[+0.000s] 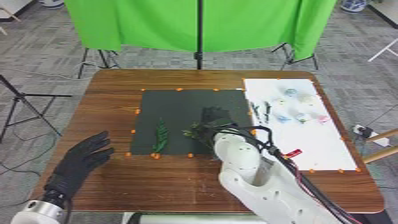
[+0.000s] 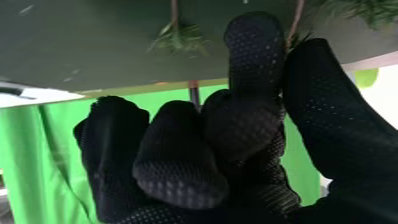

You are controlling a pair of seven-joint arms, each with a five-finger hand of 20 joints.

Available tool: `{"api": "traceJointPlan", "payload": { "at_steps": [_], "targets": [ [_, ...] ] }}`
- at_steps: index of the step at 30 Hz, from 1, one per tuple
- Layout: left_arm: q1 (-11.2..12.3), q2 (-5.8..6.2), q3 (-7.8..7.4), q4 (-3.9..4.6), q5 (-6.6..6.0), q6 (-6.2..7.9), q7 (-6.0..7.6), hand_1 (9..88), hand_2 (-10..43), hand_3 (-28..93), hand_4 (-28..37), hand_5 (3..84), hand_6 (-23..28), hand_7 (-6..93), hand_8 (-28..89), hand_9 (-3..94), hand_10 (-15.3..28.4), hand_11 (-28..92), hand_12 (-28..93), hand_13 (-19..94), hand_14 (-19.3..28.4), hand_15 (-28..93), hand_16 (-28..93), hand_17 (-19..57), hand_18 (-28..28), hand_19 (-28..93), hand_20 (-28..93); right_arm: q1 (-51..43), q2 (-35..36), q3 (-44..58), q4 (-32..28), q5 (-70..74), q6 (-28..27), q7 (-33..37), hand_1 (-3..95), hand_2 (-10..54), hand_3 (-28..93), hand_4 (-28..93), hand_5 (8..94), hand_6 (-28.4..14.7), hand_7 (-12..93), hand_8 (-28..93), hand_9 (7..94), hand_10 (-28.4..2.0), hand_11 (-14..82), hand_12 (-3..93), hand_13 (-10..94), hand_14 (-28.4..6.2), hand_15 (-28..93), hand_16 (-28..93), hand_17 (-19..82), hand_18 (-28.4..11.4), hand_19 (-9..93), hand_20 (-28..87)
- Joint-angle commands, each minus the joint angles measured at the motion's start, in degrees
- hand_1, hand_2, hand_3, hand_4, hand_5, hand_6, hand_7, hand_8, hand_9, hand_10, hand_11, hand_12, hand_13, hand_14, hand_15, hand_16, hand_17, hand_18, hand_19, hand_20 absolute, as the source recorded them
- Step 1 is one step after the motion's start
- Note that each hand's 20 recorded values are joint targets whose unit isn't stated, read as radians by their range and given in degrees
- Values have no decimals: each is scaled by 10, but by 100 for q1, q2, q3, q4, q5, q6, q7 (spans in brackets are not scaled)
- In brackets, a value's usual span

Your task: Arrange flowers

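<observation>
Stem (image 2: 296,19) pinched, right hand (image 1: 216,116) inside mat (image 1: 173,106) edges; left hand (image 1: 82,156) open, gap to mat.

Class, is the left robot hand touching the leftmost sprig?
Apart: in the head view, table and black mat show between the left robot hand and the sprig.

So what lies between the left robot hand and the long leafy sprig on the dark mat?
In the head view, a bare strip of brown table, then the dark mat with orange marks along its edge, before the leafy sprig.
</observation>
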Motion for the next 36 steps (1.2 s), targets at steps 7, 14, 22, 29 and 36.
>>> {"api": "traceJointPlan", "payload": {
  "at_steps": [7, 14, 22, 29, 36],
  "targets": [
    [19, 6, 71, 60, 10, -43, -67, 247, -5, 703, -283, 308, 44, 194, -103, 262, 114, 206, 150, 218, 153, 370, -34, -87, 222, 523, 3, 30, -183, 136, -13, 258, 768, -143, 300, -29, 864, -253, 814, 5, 478, 3, 937, -57, 562, 352, 922, -35, 710, 323, 592, -203, 932, 618],
    [-3, -7, 89, 68, 19, -57, -67, 247, -5, 704, -283, 307, 44, 193, -102, 262, 114, 206, 149, 218, 153, 370, -34, -87, 222, 523, 3, -70, -80, 452, -164, 432, 952, -69, 268, -7, 857, -239, 795, -2, 488, -157, 927, -61, 533, 360, 908, -38, 696, 330, 572, -204, 932, 614],
    [84, -68, 21, 32, 29, -38, -4, 248, -4, 702, -283, 307, 44, 194, -102, 261, 114, 204, 149, 218, 152, 369, -34, -87, 221, 523, 3, -527, 721, 1230, -849, 1042, -204, -1268, 289, 14, 855, -222, 730, -27, 406, -2, 854, -96, 520, 337, 820, -67, 714, 311, 475, -207, 932, 563],
    [124, -44, 21, 25, 12, -16, 33, 247, -5, 705, -283, 307, 44, 193, -102, 262, 114, 204, 149, 219, 151, 369, -35, -87, 222, 524, 3, -577, 1609, 800, -669, -2, 744, -2412, 360, -94, 824, -282, 591, -17, 443, -39, 699, -98, 476, 349, 640, -72, 712, 263, 321, -175, 866, 434],
    [133, -28, 13, 26, 16, -22, 34, 247, -5, 704, -283, 307, 44, 194, -103, 261, 114, 205, 150, 218, 152, 370, -34, -87, 221, 523, 3, -578, 1836, 402, -573, -231, 1071, -2245, 314, -95, 823, -283, 533, -3, 536, -222, 621, -100, 587, 314, 591, -68, 728, 264, 306, -170, 845, 439]
  ]
}}
